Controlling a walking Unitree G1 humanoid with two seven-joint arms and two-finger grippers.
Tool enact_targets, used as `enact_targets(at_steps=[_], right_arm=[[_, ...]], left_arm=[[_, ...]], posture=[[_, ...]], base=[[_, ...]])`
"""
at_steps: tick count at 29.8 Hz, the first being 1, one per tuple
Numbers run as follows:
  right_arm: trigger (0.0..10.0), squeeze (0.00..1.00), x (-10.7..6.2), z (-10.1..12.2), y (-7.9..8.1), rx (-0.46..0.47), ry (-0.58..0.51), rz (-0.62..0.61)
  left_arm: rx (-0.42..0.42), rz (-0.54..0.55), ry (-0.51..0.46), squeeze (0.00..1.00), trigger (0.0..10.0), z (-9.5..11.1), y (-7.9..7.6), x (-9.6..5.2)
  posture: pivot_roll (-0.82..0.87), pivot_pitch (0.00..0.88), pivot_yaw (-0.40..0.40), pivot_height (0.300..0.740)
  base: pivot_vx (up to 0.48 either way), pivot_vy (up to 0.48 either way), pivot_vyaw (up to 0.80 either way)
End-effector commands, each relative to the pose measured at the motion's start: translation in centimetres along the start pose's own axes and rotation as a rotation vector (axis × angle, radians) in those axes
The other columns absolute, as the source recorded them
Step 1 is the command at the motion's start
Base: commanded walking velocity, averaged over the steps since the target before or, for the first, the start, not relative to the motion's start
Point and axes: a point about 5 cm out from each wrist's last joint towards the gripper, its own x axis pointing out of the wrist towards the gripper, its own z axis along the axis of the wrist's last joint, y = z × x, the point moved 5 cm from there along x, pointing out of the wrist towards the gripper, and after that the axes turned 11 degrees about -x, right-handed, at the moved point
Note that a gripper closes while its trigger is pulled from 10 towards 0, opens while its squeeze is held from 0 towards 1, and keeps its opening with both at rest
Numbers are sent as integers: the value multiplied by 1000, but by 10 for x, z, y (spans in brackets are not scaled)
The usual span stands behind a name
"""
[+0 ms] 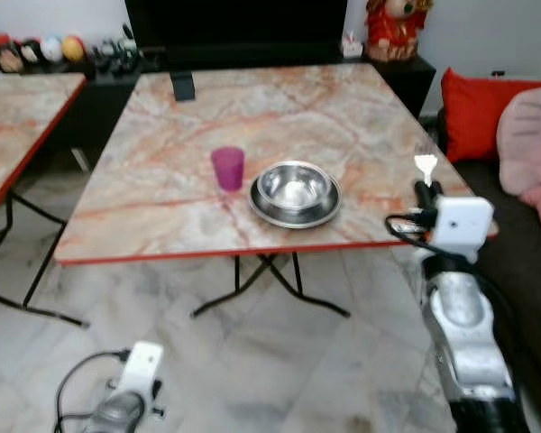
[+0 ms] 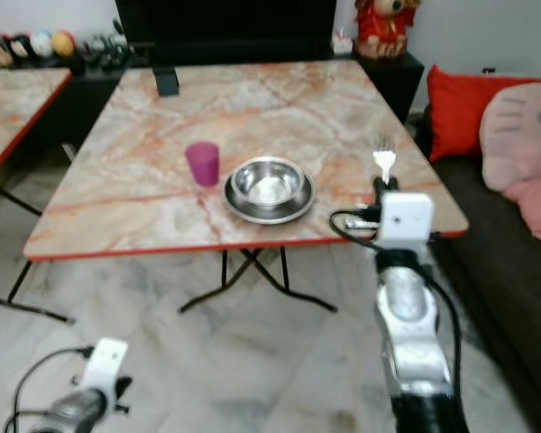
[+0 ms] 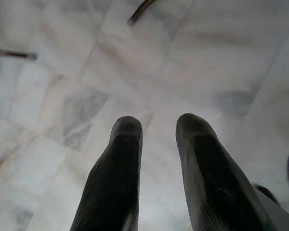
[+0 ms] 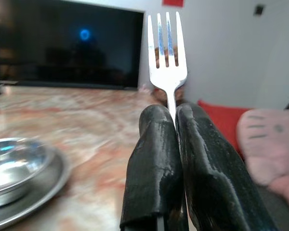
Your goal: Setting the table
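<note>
On the marble table [image 1: 162,171] a steel bowl [image 1: 294,188] sits on a steel plate [image 1: 293,213], with a purple cup [image 1: 227,168] just to its left. My right gripper [image 4: 173,113] is shut on a silver fork [image 4: 166,53], held upright with tines pointing up. The fork [image 1: 425,164] hovers over the table's right front part, to the right of the plate. My left gripper [image 3: 156,126] hangs low over the floor, open with nothing between its fingers.
A second marble table [image 1: 18,117] stands at the left. A dark sofa with a red cushion [image 1: 478,108] and a pink cushion [image 1: 532,144] is at the right. A black TV [image 1: 234,23] and small ornaments line the back wall.
</note>
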Motion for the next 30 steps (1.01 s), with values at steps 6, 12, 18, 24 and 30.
enact_targets(at_steps=[6, 12, 18, 24, 30], right_arm=[[10000, 0, 2, 8, 8, 16, -23, 15], [10000, 0, 1, 9, 12, 4, -30, 30], [10000, 0, 2, 10, 15, 26, -29, 35], [10000, 0, 3, 11, 14, 28, -31, 34], [10000, 0, 2, 10, 16, 3, -33, 44]], left_arm=[[-8, 25, 10, 0, 10000, -4, 11, -2], [-11, 26, 15, 0, 10000, -5, 11, -2], [-15, 35, 15, 0, 10000, -5, 12, -2], [-12, 39, 17, 0, 10000, -5, 12, -2], [-13, 40, 19, 0, 10000, -5, 12, -2]], posture=[[-19, 0, 5, 740], [-20, 0, 7, 740], [-16, 0, 4, 740], [-17, 0, 3, 740], [-17, 0, 2, 740]], base=[[0, 0, 0], [0, 0, 0], [0, 0, 548], [122, 0, 0], [317, 0, 206]])
